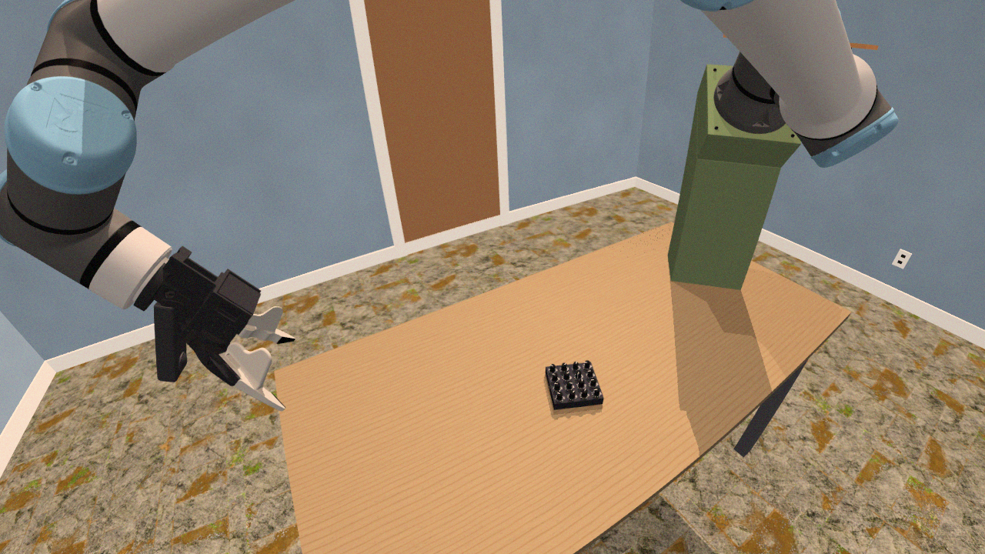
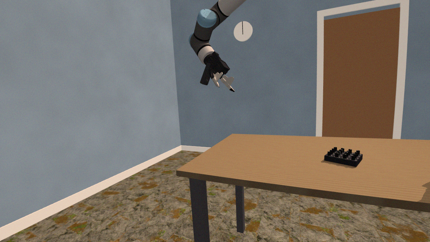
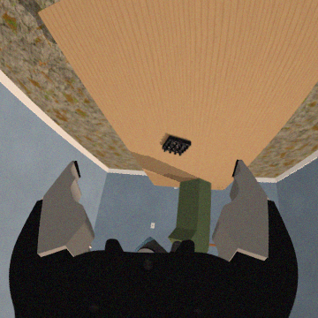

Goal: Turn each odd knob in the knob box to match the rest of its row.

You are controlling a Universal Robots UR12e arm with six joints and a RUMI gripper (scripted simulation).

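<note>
The hand hangs released, jaws spread wide on nothing, high off the desk. The knob box lies well ahead of and below it, flat on the desk. Its knobs look small, rigid and closely packed; each probably wants a fingertip pinch across its sides. Marks too small to read.

Looks like a plain room in a home or office, sparsely furnished: blue-grey walls with white skirting, a brown door in a white frame, a round wall clock, a wall socket, mottled stone-pattern floor, and one wooden surface on dark legs.
</note>
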